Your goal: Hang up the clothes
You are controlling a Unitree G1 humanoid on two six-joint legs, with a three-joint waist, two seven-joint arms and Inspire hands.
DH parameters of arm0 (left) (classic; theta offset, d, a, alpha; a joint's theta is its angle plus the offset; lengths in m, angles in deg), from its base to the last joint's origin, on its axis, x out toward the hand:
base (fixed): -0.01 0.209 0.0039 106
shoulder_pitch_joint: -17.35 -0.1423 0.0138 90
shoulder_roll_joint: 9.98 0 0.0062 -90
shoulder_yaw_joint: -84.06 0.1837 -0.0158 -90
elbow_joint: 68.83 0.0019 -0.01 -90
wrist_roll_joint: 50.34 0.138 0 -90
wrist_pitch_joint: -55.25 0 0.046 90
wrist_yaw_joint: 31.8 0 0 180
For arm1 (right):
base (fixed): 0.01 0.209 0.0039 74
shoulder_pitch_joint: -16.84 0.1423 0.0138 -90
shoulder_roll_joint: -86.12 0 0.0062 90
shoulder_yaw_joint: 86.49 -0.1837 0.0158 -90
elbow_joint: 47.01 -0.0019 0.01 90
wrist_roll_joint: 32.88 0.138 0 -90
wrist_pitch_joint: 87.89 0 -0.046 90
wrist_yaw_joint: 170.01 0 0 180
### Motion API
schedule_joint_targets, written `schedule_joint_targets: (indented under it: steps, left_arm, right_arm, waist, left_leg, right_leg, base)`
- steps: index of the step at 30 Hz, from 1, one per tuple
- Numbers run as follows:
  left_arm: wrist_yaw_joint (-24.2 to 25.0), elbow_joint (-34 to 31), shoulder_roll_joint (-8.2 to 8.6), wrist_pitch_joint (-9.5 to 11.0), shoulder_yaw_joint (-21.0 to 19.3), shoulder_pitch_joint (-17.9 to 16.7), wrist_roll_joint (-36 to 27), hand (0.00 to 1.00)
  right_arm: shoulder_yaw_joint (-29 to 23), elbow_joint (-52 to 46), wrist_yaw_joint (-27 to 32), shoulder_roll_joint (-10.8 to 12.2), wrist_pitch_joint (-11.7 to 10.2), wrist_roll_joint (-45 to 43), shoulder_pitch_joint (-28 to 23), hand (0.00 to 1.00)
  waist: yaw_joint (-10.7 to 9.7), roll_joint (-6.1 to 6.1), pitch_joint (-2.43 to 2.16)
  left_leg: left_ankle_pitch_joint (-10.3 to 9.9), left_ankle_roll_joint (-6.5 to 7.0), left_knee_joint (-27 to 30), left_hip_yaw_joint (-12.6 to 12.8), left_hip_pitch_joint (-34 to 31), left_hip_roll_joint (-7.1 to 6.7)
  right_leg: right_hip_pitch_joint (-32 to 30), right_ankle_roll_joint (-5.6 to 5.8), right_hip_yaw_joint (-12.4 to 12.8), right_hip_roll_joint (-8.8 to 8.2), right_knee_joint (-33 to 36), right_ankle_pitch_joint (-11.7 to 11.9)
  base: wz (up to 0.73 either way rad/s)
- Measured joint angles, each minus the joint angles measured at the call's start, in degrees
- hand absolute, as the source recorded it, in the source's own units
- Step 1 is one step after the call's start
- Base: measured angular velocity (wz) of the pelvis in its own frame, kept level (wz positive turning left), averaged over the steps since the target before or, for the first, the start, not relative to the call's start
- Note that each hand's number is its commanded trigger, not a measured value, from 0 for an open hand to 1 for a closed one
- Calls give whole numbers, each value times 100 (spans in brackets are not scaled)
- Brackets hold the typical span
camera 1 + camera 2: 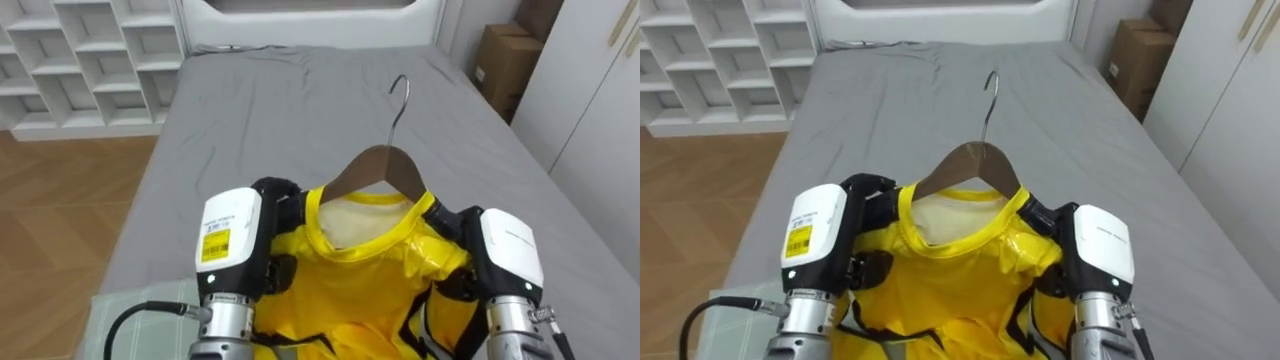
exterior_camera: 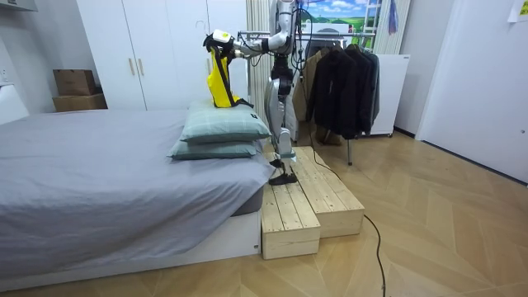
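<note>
Shirt point(image 1: 350, 290) sits on hanger point(image 1: 378, 168), held in air over bed point(image 1: 300, 100), arms out in front of robot. L hand point(image 1: 240, 240): fingers curled onto shirt's left shoulder, pinching cloth. R hand point(image 1: 500, 250): same on right shoulder. Grip at both shoulders prob. holds cloth spread on hanger arms, w/ hook up and free for a rail. Robot stands on wood platform point(image 2: 305, 198) at bed's foot end, pillows point(image 2: 223, 128) just below shirt. Rack point(image 2: 342, 78) w/ dark clothes is behind robot. Est. step: shirt mounted, not yet hung. Next prob. needs a turn to rack w/o shirt slipping off.
</note>
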Motion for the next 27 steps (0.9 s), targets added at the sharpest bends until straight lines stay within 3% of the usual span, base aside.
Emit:
schedule_joint_targets:
  steps: [12,27]
  left_arm:
    - [231,31,70,60,57,-106,-326,0]
    - [480,101,-216,262,46,-105,-434,0]
  right_arm:
    - [-22,17,-277,-5,-2,-34,-179,100]
    - [-56,17,-300,-67,-31,-67,-271,100]
  waist:
    - [-21,13,11]
    - [-192,34,21]
  left_leg:
    - [-60,15,-36,128,33,7]
    - [-64,19,-90,285,93,12]
  right_leg:
    - [-41,22,89,4,-2,-22]
    - [-92,23,233,10,46,-22]
  base:
    - [-5]
    - [-5]
